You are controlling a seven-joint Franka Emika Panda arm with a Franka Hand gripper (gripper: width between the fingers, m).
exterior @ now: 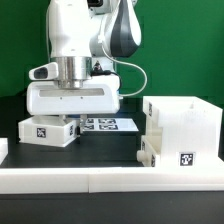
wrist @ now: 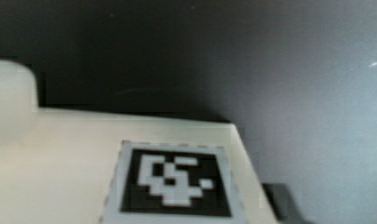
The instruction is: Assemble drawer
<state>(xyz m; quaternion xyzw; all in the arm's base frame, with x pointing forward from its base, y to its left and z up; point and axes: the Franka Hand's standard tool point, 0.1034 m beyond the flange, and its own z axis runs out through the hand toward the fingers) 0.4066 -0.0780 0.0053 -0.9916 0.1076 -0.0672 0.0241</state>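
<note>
A small white drawer part (exterior: 47, 130) with a black-and-white tag lies on the black table at the exterior view's left. My gripper (exterior: 63, 115) is straight down at its right wall, fingertips just above the table. In the wrist view the same part (wrist: 69, 150) fills the frame very close, its tag (wrist: 172, 180) facing the camera. One dark finger (wrist: 272, 200) sits against the part's edge; the other finger is hidden. The jaws are closing on the part. A larger open white drawer box (exterior: 183, 128) stands at the exterior view's right.
The marker board (exterior: 108, 124) lies flat on the table between the two parts. A white ledge (exterior: 110, 180) runs along the front of the table. A green wall stands behind the arm.
</note>
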